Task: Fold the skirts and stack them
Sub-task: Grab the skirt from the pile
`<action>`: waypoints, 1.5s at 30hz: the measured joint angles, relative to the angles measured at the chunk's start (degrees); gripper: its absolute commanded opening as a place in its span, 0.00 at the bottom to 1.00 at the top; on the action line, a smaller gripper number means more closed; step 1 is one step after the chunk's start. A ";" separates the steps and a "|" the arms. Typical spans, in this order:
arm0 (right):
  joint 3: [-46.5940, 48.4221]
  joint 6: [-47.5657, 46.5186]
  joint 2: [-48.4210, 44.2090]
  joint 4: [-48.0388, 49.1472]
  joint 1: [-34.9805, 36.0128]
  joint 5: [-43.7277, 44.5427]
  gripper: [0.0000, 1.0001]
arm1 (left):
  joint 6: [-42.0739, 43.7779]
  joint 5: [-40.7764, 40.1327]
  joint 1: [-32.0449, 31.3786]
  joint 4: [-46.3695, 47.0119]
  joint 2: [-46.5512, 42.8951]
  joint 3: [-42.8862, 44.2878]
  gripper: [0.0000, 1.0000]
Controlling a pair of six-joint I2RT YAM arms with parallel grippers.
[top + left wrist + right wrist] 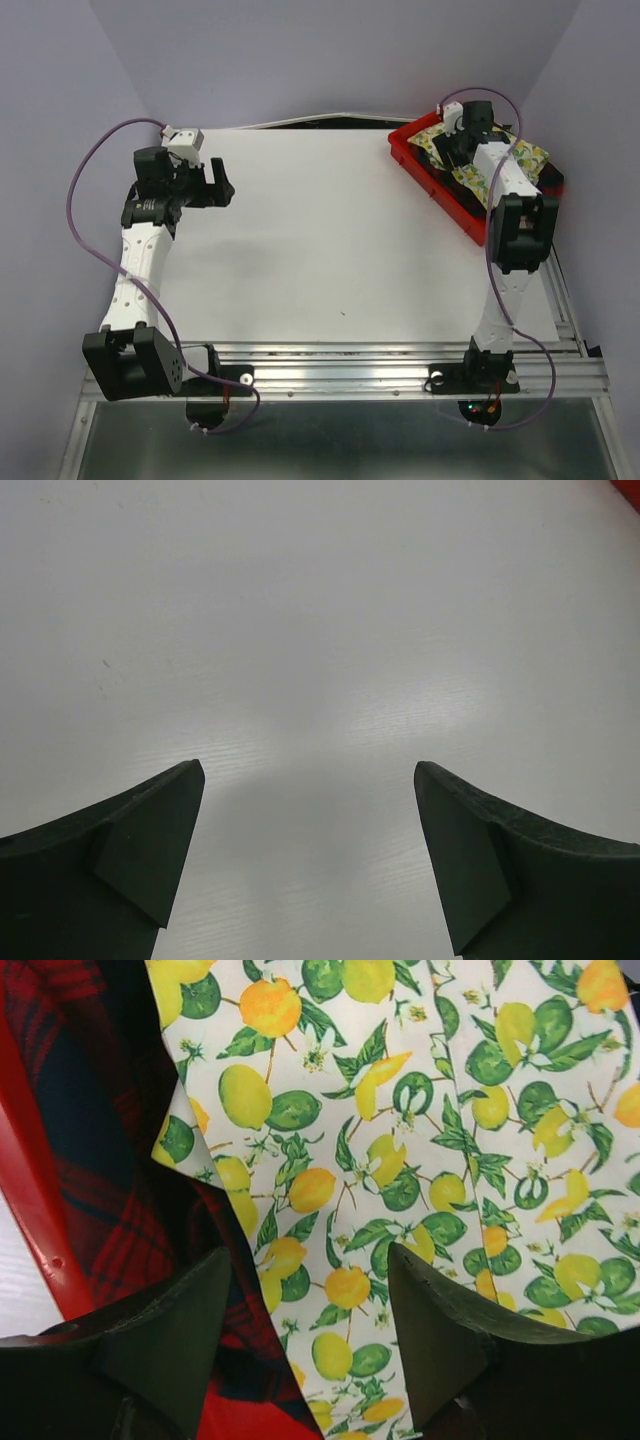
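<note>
Pickup stage, I judge: right gripper [305,1255], jaws apart, hovers over lemon skirt [420,1110] in red tray [440,195]; next it should pinch cloth; left gripper [308,768] likewise apart

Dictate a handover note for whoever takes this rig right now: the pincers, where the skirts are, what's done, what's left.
Left pincer: open, holding nothing, over bare table.
Right pincer: open, above the lemon skirt in the red tray; no grasp yet.
Skirts: both in the tray, the lemon skirt lying over the plaid skirt.
Done: nothing is folded or on the table.
Left: take each out, fold, stack.
</note>
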 measured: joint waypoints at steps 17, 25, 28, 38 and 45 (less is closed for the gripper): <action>3.48 -4.63 9.90 10.32 2.38 8.09 0.48 | -0.28 1.36 0.00 0.74 1.33 -0.94 0.98; 6.69 -5.53 11.63 11.54 2.56 10.03 0.01 | -0.35 1.57 0.00 0.74 1.40 -0.94 0.98; 8.24 -5.46 11.78 12.26 2.56 10.47 0.01 | -0.35 1.75 0.00 0.74 1.46 -0.94 0.99; 12.52 -5.62 11.39 6.38 2.56 4.68 0.88 | -0.35 2.03 0.00 0.76 1.77 -0.94 0.98; 12.44 -4.15 11.32 2.12 2.64 -0.02 0.89 | -0.35 2.36 0.00 0.98 1.77 -0.94 0.99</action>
